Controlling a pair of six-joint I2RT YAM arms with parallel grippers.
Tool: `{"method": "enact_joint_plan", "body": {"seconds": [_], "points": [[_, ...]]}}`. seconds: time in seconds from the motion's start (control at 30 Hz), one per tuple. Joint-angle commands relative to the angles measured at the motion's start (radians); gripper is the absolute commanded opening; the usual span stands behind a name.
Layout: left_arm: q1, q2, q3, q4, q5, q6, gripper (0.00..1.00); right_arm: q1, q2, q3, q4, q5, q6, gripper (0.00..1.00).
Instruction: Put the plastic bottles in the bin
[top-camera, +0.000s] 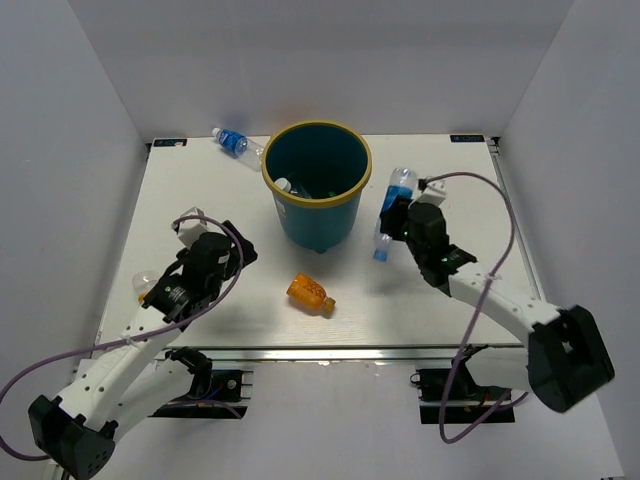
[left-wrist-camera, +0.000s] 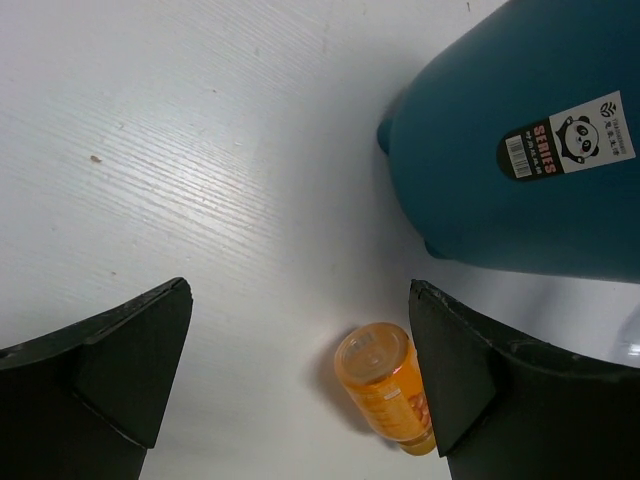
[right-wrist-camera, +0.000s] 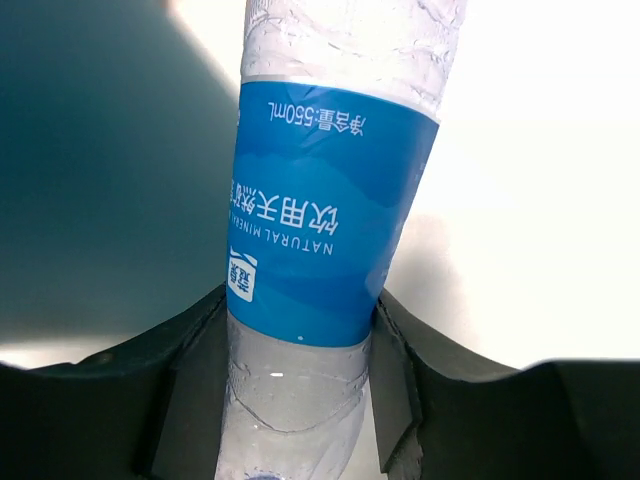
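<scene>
The dark teal bin (top-camera: 345, 215) with a yellow-tan rim stands at the table's back middle. My right gripper (top-camera: 393, 228) is shut on a clear bottle with a blue label (top-camera: 397, 192), just right of the bin. In the right wrist view this bottle (right-wrist-camera: 325, 210) sits between the fingers (right-wrist-camera: 195, 370). A stubby orange bottle (top-camera: 309, 292) lies in front of the bin. My left gripper (top-camera: 228, 252) is open and empty. In the left wrist view the orange bottle (left-wrist-camera: 385, 385) lies by the right finger (left-wrist-camera: 460, 370). Another blue-labelled bottle (top-camera: 233, 141) lies at the back left. A pale bottle (top-camera: 283, 185) shows inside the bin.
The bin's side with a panda sticker (left-wrist-camera: 520, 170) fills the upper right of the left wrist view. A clear bottle-like thing (top-camera: 146, 286) is partly hidden beside the left arm. White walls close in the table on three sides.
</scene>
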Motion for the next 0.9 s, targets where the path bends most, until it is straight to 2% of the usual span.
{"method": "enact_joint_plan", "body": {"seconds": [0.0, 0.07, 0.17, 0.2, 0.3, 0.5, 0.53, 0.6, 0.7, 0.87], "points": [[0.002, 0.021, -0.004, 0.060, 0.048, 0.024, 0.98, -0.015, -0.128, 0.054, -0.010, 0.236, -0.159, 0.41], [0.001, 0.047, 0.002, 0.057, 0.031, 0.038, 0.98, -0.015, -0.198, 0.090, 0.066, 0.258, -0.306, 0.45], [0.002, 0.070, 0.015, 0.049, 0.011, 0.052, 0.98, -0.015, -0.229, 0.203, 0.126, 0.103, -0.476, 0.50], [0.002, 0.073, 0.017, 0.049, 0.010, 0.055, 0.98, -0.014, -0.205, 0.247, 0.122, -0.034, -0.504, 0.52], [0.002, 0.062, 0.028, 0.043, -0.004, 0.060, 0.98, -0.011, -0.105, 0.437, 0.064, -0.231, -0.555, 0.53], [0.002, 0.030, 0.049, -0.037, -0.078, 0.049, 0.98, 0.029, 0.129, 0.714, 0.000, -0.446, -0.639, 0.58], [0.002, 0.026, 0.049, -0.038, -0.072, 0.047, 0.98, 0.034, 0.154, 0.734, -0.007, -0.465, -0.644, 0.59], [0.002, 0.016, 0.049, -0.043, -0.061, 0.046, 0.98, 0.049, 0.232, 0.807, -0.048, -0.511, -0.671, 0.68], [0.001, 0.012, 0.054, -0.064, -0.068, 0.040, 0.98, 0.078, 0.295, 0.870, -0.127, -0.491, -0.693, 0.80], [0.002, 0.010, 0.078, -0.149, -0.137, -0.002, 0.98, 0.104, 0.306, 0.956, -0.203, -0.485, -0.714, 0.88]]}}
